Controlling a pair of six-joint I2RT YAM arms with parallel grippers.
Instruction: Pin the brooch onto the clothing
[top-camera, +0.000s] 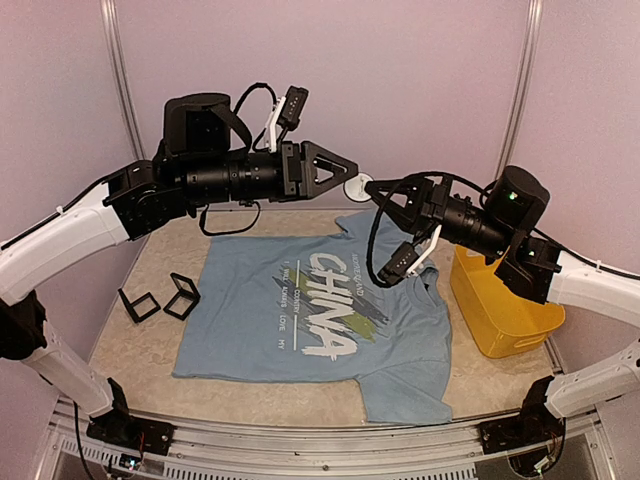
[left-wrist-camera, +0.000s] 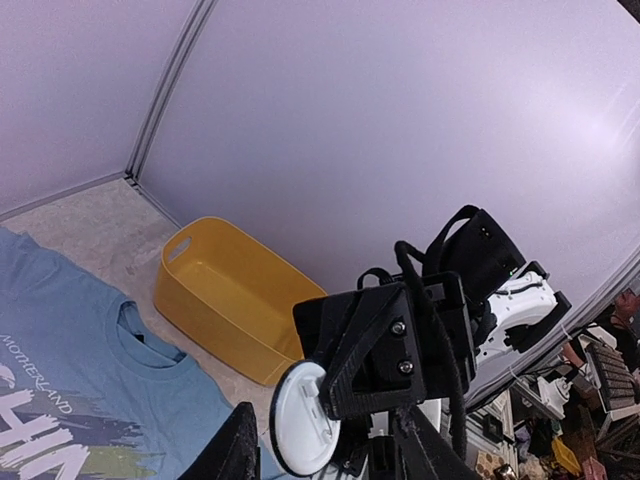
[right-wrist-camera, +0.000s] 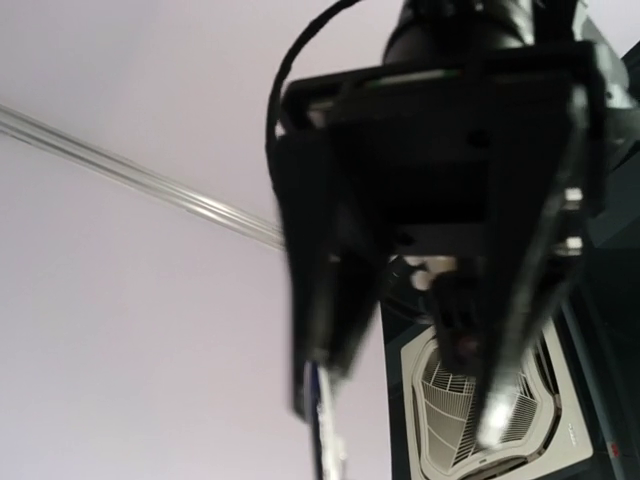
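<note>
Handover looked like the step in hand to me. The brooch (top-camera: 357, 185) was up in the air over the clothing (top-camera: 260, 320), which lay flat in the middle of the counter. The right end effector (top-camera: 376, 188) was clenched on the brooch's rim, with the pale back turned toward my left wrist camera. The left end effector (top-camera: 349, 175) was released. Its fingers (left-wrist-camera: 236, 454) stood on either side of the brooch, and I could not tell if they touched it.

To do this well, I thought the left fingers should sit square on the rim before any squeeze. I could not see the pin, so I wanted to keep the back clear. The right side should let go only once the left has a firm hold. If not, the little badge could drop onto the shirt or into the yellow tub (top-camera: 500, 315) by the right edge. Slow and gentle seemed best to me, since the badge looked small and smooth. Pinning was not yet done.
</note>
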